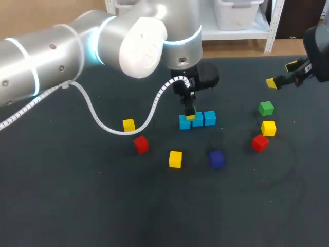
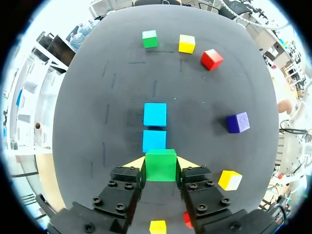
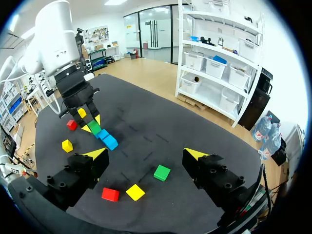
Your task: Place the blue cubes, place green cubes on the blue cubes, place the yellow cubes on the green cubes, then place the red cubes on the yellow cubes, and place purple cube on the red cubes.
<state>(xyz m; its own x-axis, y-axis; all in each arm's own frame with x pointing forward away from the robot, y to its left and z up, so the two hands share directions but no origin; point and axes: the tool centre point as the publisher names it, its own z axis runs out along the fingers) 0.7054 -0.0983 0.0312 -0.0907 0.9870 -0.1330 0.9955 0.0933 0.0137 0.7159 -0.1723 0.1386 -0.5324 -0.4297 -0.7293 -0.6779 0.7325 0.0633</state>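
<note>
The left gripper [image 2: 161, 164] squeezes a smooth green cube [image 2: 161, 168] just over the blue cubes [image 2: 154, 127]. The right gripper [image 3: 145, 155] hangs wide open.

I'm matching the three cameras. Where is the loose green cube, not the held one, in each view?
Head view: loose green cube at right, beside a yellow cube.
Left wrist view: green cube far ahead, beyond the blue cubes.
Right wrist view: green cube close ahead, beside the yellow cube.
Shared landmark: the blue cubes.
</note>
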